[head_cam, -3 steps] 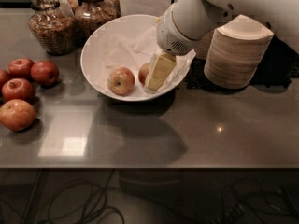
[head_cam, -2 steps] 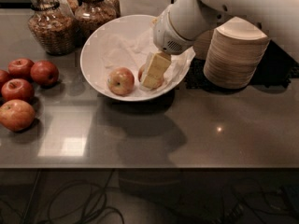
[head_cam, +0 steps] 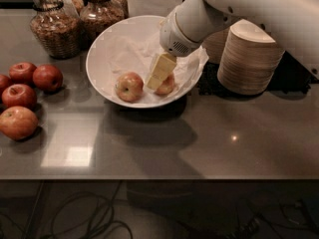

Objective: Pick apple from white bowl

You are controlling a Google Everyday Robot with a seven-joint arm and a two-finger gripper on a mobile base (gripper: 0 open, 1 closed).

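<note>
The wide white bowl (head_cam: pixel 97 69), lined with crumpled white paper, stands at the middle back of the grey table. Two apples lie in it. The small pale orange-red apple (head_cam: pixel 168 85) lies at the front right of the bowl, partly hidden by my gripper. The other apple (head_cam: pixel 129 86), with a yellow-green patch at its stem, lies to its left. My gripper (head_cam: pixel 157 80), cream-coloured at the end of the white arm (head_cam: pixel 199 19), reaches down over the bowl and hovers open just above the small apple.
Several darker red apples (head_cam: pixel 20 96) lie at the table's left edge. Two glass jars (head_cam: pixel 52 26) stand behind the bowl on the left. A stack of beige paper bowls (head_cam: pixel 249 59) stands to the right. Cables lie on the floor below the table's front edge.
My gripper has shifted a little to the left over the bowl. The small apple showed on its left before and now shows on its right. The bowl and the other apple have not moved.
</note>
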